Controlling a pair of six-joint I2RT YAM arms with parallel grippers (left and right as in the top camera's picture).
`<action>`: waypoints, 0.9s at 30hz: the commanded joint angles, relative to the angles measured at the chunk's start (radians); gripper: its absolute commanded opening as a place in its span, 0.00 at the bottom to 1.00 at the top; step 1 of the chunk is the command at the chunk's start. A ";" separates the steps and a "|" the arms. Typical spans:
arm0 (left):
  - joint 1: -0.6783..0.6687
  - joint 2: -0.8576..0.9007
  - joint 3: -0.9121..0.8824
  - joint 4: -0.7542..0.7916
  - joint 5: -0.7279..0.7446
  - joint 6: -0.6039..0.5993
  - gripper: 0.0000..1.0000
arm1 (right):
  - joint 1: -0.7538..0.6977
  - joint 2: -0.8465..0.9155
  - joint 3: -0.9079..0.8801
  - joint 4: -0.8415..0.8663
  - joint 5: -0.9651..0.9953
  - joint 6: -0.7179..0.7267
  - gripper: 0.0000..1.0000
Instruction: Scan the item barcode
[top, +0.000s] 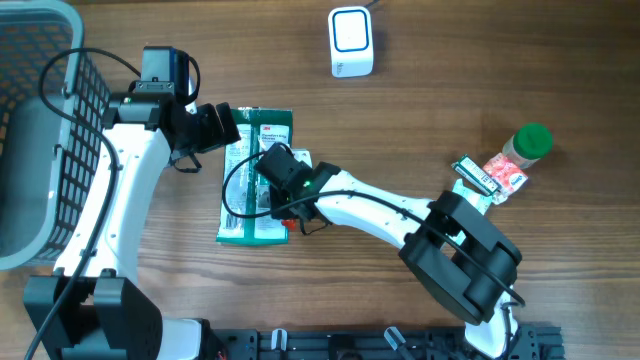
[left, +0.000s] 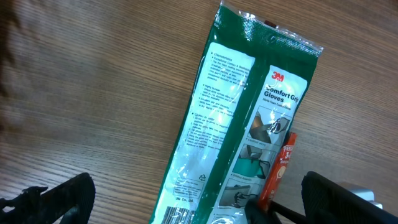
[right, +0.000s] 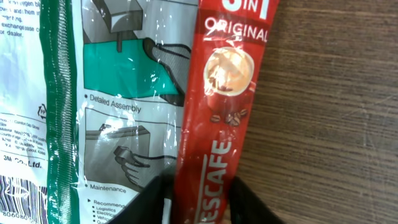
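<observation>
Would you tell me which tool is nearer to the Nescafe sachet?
Right. The right tool straddles the Nescafe sachet; the left tool hovers over the gloves pack beside it.

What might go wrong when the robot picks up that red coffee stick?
1. The Nescafe stick overlaps the edge of the shiny gloves packet, so the right gripper straddling it might pinch the packet's film too.
2. The stick looks thin and slick, so it may twist or slip on the way to the white scanner.

sachet on glove packet, right edge | scanner behind | basket left | bottle right
</observation>
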 joint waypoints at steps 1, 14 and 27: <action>-0.002 0.001 0.008 0.000 -0.013 0.016 1.00 | 0.000 0.010 0.006 0.003 -0.024 0.003 0.26; -0.002 0.001 0.008 0.000 -0.013 0.015 1.00 | -0.082 -0.076 0.006 0.002 -0.217 -0.005 0.13; -0.002 0.001 0.008 0.000 -0.013 0.015 1.00 | -0.148 -0.076 0.005 0.024 -0.398 -0.100 0.09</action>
